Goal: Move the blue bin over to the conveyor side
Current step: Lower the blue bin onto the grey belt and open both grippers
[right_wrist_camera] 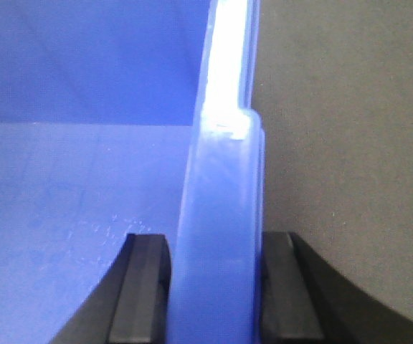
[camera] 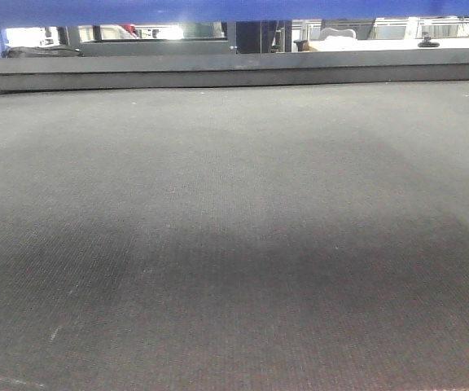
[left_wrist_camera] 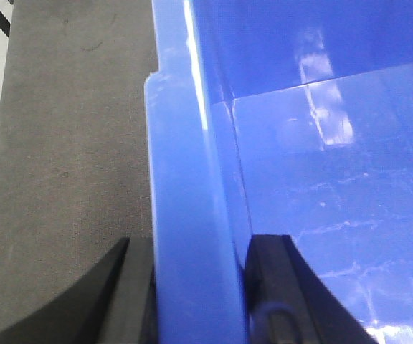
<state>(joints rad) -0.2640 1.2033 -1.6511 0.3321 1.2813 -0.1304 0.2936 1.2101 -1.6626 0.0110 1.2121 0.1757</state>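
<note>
Blue bin [left_wrist_camera: 335, 179] is held at 2 opposite side walls, 1 by each arm. In the left wrist view the left gripper [left_wrist_camera: 199, 244] straddles the thick rim, its 2 black fingers [left_wrist_camera: 278, 287] pressed against the inside and outside of the wall, so it is clamped on the plastic. The right gripper [right_wrist_camera: 214, 240] does the same on the other wall, 1 finger [right_wrist_camera: 142, 287] inside the bin and 1 outside, closed on the rim with no gap showing.

Outside each gripped wall lies the woven dark belt of the conveyor [camera: 234, 244], so the bin is over the belt; its base does not touch the belt. In the front view only a blue band [camera: 234, 10] runs along the top edge, most likely the lower part of the raised bin, and the belt stretches bare to its low dark far edge [camera: 234, 72].

This looks like the carrying step, the grasp made and the placement not yet done. The next move calls for both arms to travel together at matching height, so the bin stays level and neither wall twists out of its clamp, then a gentle set-down before either gripper lets go.

Count: 1 bin, 1 conveyor, 2 grippers, 4 fingers.
</note>
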